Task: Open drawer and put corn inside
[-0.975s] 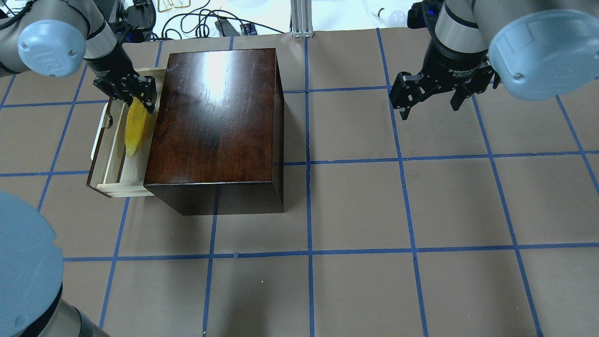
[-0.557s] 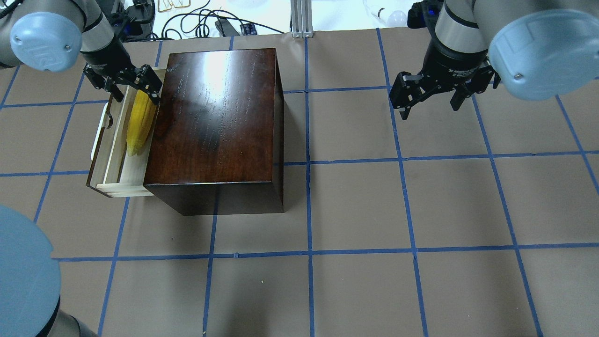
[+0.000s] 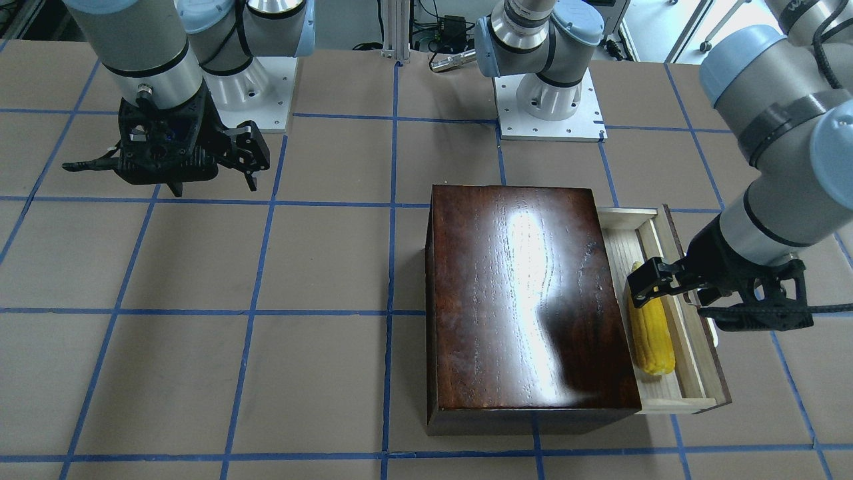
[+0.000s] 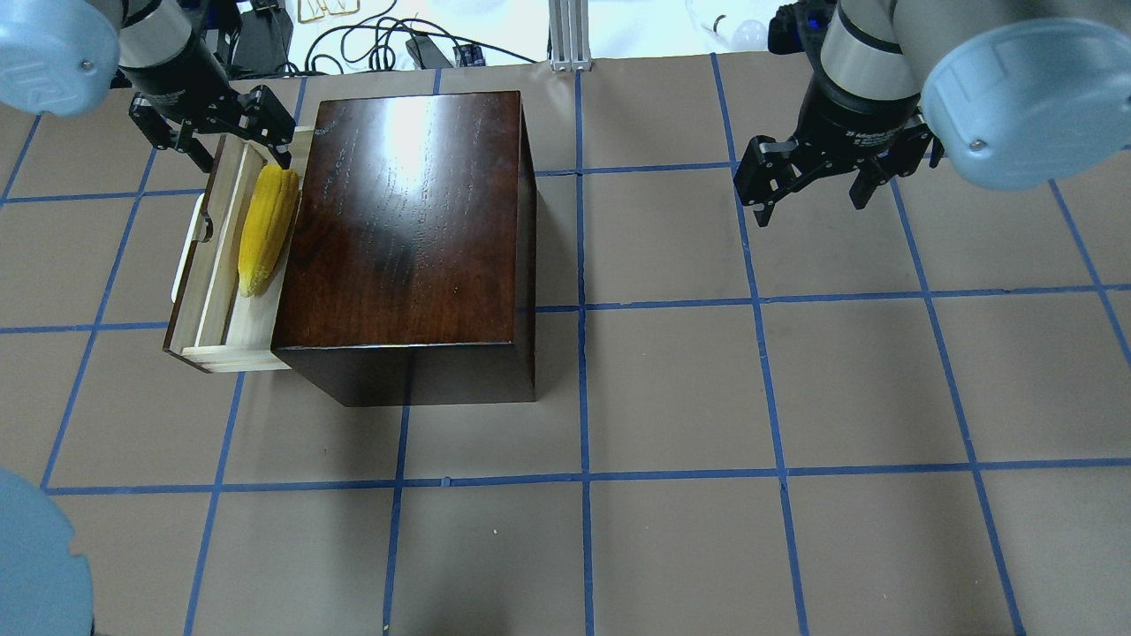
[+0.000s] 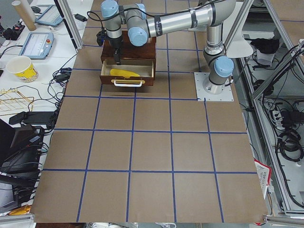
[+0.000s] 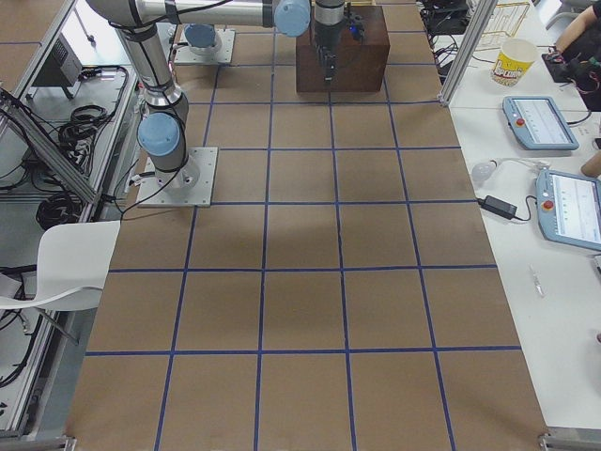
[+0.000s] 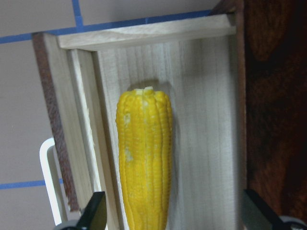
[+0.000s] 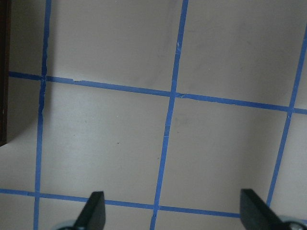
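The yellow corn (image 4: 268,231) lies flat in the pulled-out drawer (image 4: 231,358), near the dark-brown box (image 4: 406,221). It also shows in the front view (image 3: 650,337) and the left wrist view (image 7: 144,163). The drawer's white handle (image 4: 181,261) is on its outer side. My left gripper (image 4: 240,159) is open and empty, above the far end of the drawer, clear of the corn; it also shows in the front view (image 3: 673,297). My right gripper (image 4: 811,203) is open and empty, high over bare table at the right.
The box stands left of the table's centre. Cables (image 4: 371,44) and a metal post (image 4: 570,35) lie past the table's far edge. The arm bases (image 3: 550,100) are bolted at the robot's side.
My left gripper has let go of the corn, opened and drawn back toward the far end of the drawer. The corn now rests in the drawer. The right arm has not moved.
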You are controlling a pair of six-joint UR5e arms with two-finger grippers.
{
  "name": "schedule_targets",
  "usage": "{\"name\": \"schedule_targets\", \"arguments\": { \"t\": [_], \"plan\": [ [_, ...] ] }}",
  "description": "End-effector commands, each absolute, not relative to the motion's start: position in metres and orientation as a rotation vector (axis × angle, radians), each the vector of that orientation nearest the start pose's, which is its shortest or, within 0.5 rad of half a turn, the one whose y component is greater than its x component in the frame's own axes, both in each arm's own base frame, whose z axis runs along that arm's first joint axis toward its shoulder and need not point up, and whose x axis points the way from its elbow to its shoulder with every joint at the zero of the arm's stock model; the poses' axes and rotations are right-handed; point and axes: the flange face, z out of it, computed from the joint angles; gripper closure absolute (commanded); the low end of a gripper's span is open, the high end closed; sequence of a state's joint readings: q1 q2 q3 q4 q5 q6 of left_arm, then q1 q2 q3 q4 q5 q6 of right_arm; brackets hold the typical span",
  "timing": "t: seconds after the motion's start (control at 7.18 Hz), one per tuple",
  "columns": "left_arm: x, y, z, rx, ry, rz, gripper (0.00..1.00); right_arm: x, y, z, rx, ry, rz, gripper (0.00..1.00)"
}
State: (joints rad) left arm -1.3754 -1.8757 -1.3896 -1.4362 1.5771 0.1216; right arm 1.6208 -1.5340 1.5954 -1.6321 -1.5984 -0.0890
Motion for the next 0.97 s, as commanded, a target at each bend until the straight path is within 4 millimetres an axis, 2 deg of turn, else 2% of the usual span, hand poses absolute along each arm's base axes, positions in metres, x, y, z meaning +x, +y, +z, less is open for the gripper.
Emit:
{"name": "schedule_targets", "arguments": {
  "t": [0.0, 0.14, 0.28, 0.42, 0.56, 0.7, 0.84],
  "plan": [
    [-0.048, -0.620, 0.460, -0.346, 3.124, -0.094, 0.00, 0.156, -0.500, 0.464, -0.221, 3.161, 0.001, 0.00],
    [-0.074, -0.608, 0.473, -0.289, 3.115, -0.115, 0.00, 0.156, -0.500, 0.464, -0.221, 3.161, 0.001, 0.00],
    [-0.087, -0.594, 0.481, -0.257, 3.123, -0.075, 0.00, 0.155, -0.500, 0.464, -0.216, 3.162, 0.001, 0.00],
    [-0.092, -0.593, 0.476, -0.251, 3.134, -0.058, 0.00, 0.154, -0.500, 0.464, -0.216, 3.162, 0.001, 0.00],
    [-0.107, -0.590, 0.468, -0.193, 3.139, -0.029, 0.00, 0.154, -0.500, 0.464, -0.216, 3.162, 0.001, 0.00],
    [-0.142, -0.576, 0.461, -0.092, 3.130, -0.011, 0.00, 0.156, -0.500, 0.464, -0.221, 3.161, 0.001, 0.00],
    [-0.150, -0.570, 0.460, -0.056, 3.134, -0.005, 0.00, 0.155, -0.500, 0.464, -0.216, 3.162, 0.001, 0.00]
  ]
}}
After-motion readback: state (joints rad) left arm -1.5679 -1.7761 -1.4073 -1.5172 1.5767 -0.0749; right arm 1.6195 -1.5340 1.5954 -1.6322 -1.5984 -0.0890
